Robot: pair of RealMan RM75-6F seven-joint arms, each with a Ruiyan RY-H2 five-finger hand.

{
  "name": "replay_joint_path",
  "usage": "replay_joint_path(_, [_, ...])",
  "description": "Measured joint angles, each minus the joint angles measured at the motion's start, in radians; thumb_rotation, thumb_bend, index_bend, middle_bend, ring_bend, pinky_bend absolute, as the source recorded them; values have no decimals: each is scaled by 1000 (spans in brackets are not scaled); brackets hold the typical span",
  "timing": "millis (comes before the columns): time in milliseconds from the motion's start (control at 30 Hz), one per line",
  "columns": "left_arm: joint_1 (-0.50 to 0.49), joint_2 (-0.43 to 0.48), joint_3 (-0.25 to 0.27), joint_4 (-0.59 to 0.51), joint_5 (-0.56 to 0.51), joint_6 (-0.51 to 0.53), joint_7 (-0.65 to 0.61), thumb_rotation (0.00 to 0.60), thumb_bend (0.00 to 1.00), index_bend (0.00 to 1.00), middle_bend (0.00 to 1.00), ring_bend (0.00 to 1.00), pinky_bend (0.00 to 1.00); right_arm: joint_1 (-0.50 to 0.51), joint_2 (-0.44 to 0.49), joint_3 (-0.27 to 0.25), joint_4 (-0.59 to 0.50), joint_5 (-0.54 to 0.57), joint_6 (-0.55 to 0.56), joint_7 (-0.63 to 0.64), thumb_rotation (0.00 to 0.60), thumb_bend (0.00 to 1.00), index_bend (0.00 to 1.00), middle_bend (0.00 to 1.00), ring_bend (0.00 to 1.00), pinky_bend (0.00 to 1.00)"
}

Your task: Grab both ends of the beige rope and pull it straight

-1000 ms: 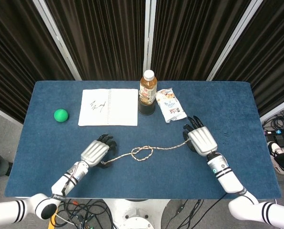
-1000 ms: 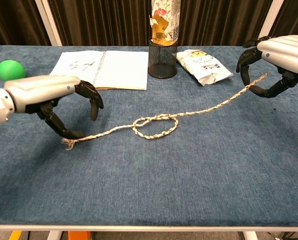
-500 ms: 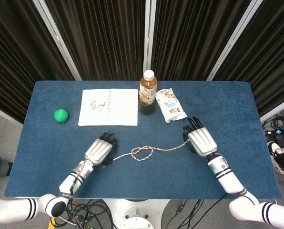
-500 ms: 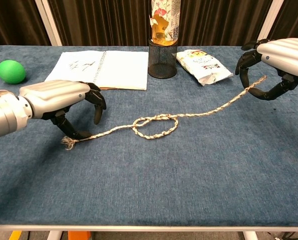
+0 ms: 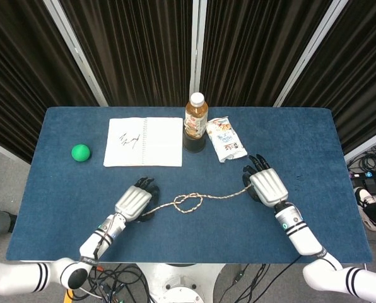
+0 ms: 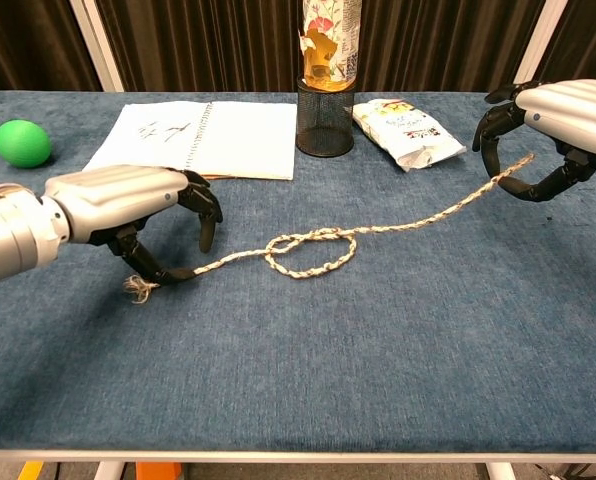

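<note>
The beige rope lies across the blue table with a loose loop at its middle. My left hand arches over the rope's left part, fingers spread, with the thumb tip touching the rope a little inside its frayed end. In the head view the left hand covers that end. My right hand pinches the right end, which rises off the cloth to the fingers. From above, the right hand sits at the rope's right tip.
An open notebook lies at the back left, with a green ball further left. A bottle in a black mesh cup and a snack packet stand behind the rope's middle.
My left hand has lowered a little, the frayed end still showing behind it. The right hand and the raised right end have barely moved.
</note>
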Motion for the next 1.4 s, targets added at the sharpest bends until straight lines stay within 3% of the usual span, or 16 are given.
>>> replay_joint_path(800, [-36, -27, 36, 29, -86, -15, 102, 600, 344, 530, 186, 30, 55, -3, -6, -3, 21, -5, -4, 30, 600, 475, 644, 281, 48, 0])
replay_joint_path(1167, [-32, -24, 44, 34, -73, 3, 85, 600, 396, 576, 197, 31, 55, -12, -1, 0, 17, -3, 10, 35, 600, 478, 644, 281, 48, 0])
replay_joint_path(1400, [4, 14, 41, 26, -29, 62, 8, 600, 406, 590, 203, 30, 55, -38, 29, 3, 2, 2, 45, 50, 600, 481, 644, 281, 48, 0])
